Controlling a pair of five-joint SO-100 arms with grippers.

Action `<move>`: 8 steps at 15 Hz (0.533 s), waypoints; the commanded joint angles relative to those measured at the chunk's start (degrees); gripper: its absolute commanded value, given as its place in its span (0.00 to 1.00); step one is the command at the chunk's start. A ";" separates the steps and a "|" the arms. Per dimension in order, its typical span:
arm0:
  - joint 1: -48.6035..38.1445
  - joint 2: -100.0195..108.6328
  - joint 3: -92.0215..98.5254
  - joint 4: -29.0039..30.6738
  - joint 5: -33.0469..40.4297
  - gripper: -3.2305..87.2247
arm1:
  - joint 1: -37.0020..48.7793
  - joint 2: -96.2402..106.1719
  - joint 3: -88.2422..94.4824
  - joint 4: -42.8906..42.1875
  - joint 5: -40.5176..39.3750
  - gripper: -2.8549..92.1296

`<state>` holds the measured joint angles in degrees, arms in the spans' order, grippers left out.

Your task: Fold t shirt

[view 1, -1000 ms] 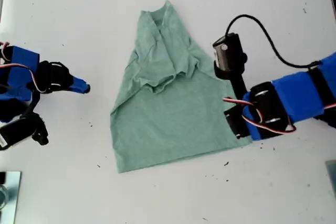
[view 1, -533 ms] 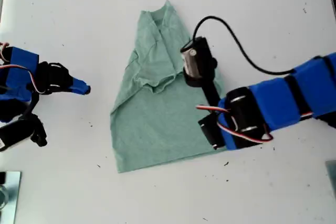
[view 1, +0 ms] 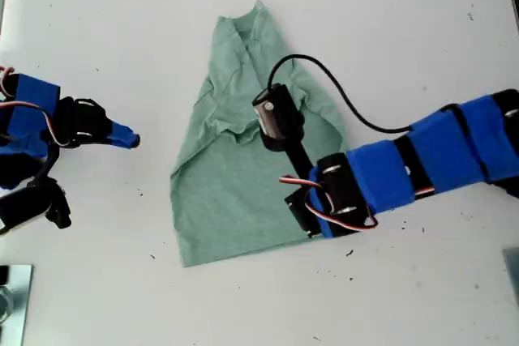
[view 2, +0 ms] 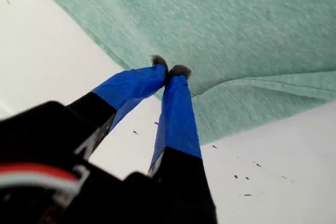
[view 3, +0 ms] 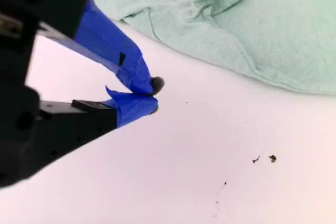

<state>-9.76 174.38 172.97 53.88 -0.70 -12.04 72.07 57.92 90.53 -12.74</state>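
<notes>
The pale green t shirt (view 1: 235,192) lies on the white table with its neck toward the exterior view's top and a rumpled fold across its middle. My first arm (view 1: 357,188) reaches over the shirt's lower part from the exterior view's right, and its wrist hides the fingertips there. In the first wrist view my first gripper (view 2: 169,71) is shut, pinching the t shirt (view 2: 236,19) at its edge, beside a doubled fold. My second gripper (view 1: 130,137) is shut on nothing at the exterior view's left, over bare table. It (view 3: 152,94) is apart from the t shirt (view 3: 252,30).
A black camera (view 1: 276,115) with its looping cable (view 1: 340,91) stands over the shirt's middle. A metal piece (view 1: 15,297) sits at the exterior view's lower left corner. The white table (view 1: 405,22) carries small dark specks (view 3: 265,158).
My first arm has swept toward the exterior view's left across the shirt, drawing the shirt's lower right corner along with it. My second arm has stayed put.
</notes>
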 commanded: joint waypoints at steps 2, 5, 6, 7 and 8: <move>0.88 0.70 -0.35 0.18 -0.62 0.03 | -0.09 14.68 -0.35 5.98 -1.05 0.06; 0.88 1.05 -0.35 0.26 -0.62 0.03 | 3.78 39.90 26.46 5.27 1.14 0.18; 1.05 1.58 -0.35 0.35 -0.70 0.03 | 5.45 50.01 39.81 1.05 1.67 0.21; 1.23 2.11 -0.18 0.44 -0.79 0.03 | 7.21 60.56 53.17 -4.04 2.11 0.22; 1.32 2.46 0.00 0.53 -0.97 0.03 | 9.23 72.07 66.71 -9.76 2.37 0.22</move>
<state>-9.76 176.22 173.32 53.88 -0.79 -5.36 126.47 106.70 87.54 -11.07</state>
